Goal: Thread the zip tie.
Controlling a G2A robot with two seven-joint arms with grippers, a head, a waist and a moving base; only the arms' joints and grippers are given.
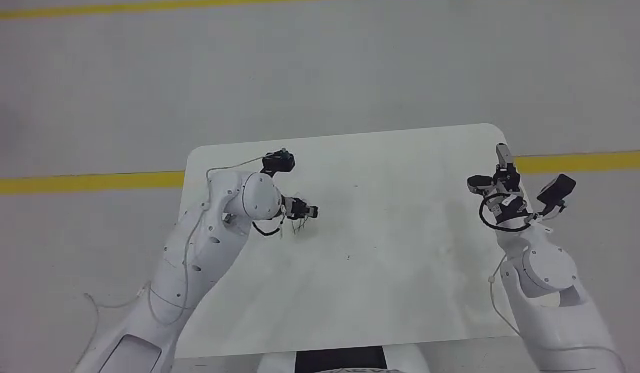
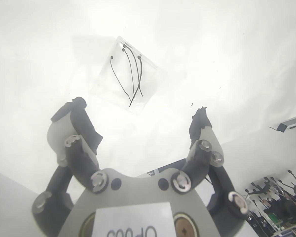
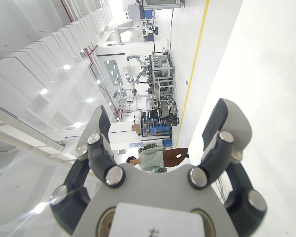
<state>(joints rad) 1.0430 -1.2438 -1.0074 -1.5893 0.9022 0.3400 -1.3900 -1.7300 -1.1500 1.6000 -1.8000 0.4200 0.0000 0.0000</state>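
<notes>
At nine o'clock on the worktop (image 1: 400,223), top view: left arm (image 1: 215,243), with the left jaws over the surface, toward the centre.
Three o'clock edge, top view: right arm (image 1: 540,263), wrist at the rim, pointing toward twelve.
Left wrist view, zip ties (image 2: 132,73): four black ones lying loose in a clear plastic bag flat on the worktop.
Left jaws: spread apart, holding nothing, above the worktop just short of the bag.
Right wrist view, right jaws: spread apart, holding nothing, aimed along the worktop edge at the room.
</notes>
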